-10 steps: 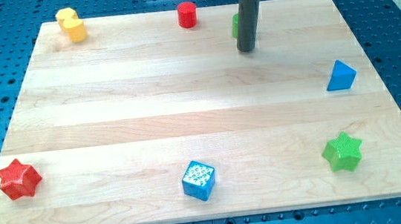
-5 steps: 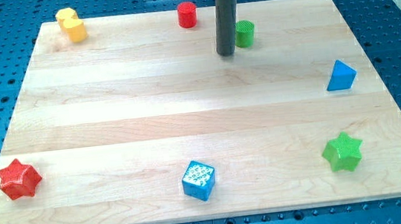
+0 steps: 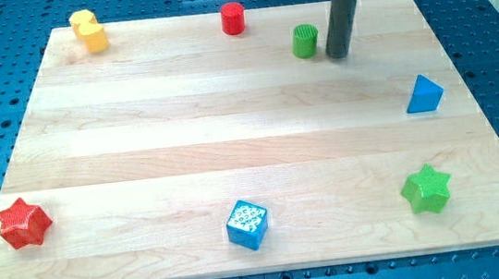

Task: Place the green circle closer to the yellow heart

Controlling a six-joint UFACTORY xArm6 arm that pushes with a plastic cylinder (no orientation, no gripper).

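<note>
The green circle (image 3: 304,40) stands near the view's top, right of centre, on the wooden board (image 3: 232,151). The yellow heart (image 3: 88,31) sits far off at the board's top left corner. My tip (image 3: 338,56) rests on the board just to the right of the green circle, a small gap apart from it. The dark rod rises from there to the view's top edge.
A red cylinder (image 3: 233,18) stands at the top between the green circle and the yellow heart. A blue triangle (image 3: 423,94) is at the right edge, a green star (image 3: 425,189) at the bottom right, a blue cube (image 3: 246,224) at the bottom middle, a red star (image 3: 23,223) at the bottom left.
My tip went from in front of the green circle to its left side, then over to its right side. The green circle has stayed about where it was.
</note>
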